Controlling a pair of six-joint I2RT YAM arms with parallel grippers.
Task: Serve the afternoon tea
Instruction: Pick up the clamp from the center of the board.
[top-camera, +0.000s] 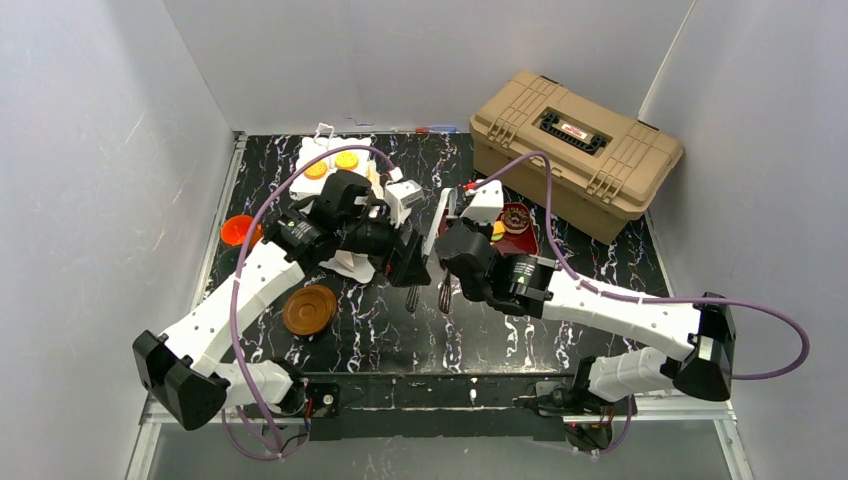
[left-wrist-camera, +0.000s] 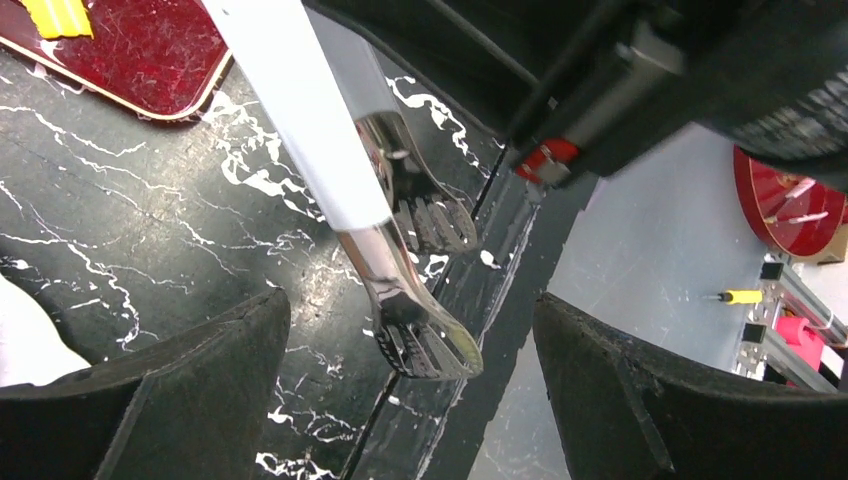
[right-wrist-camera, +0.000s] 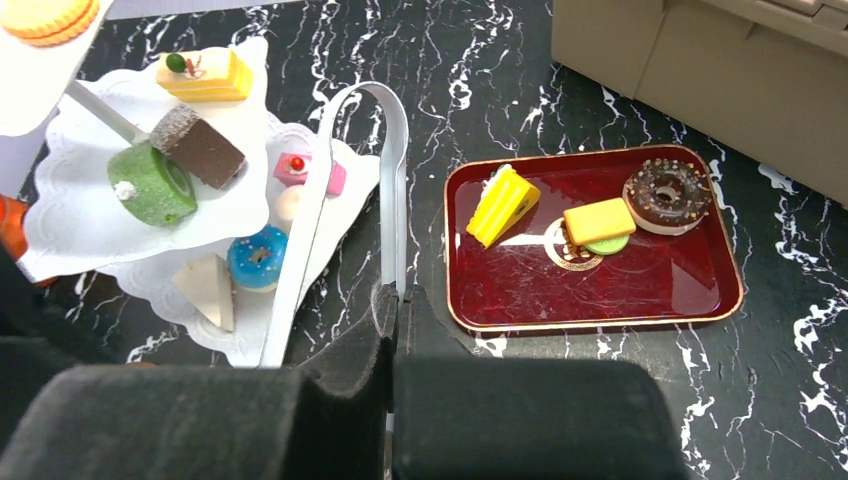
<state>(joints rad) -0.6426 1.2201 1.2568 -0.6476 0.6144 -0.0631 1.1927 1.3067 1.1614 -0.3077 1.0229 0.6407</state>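
One three-tier stand carried two orange pastries on its top plate and seven more pastries below. One red tray held three. There was one pair of tongs, one toolbox, one orange cup and one brown saucer.

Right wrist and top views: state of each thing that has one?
metal tongs, arms spread, one arm gripped
right gripper, shut on that arm
left gripper, open, gripping nothing
tan toolbox, lid shut
red tray, loaded
tiered stand, upright, loaded
brown saucer, no cup on it
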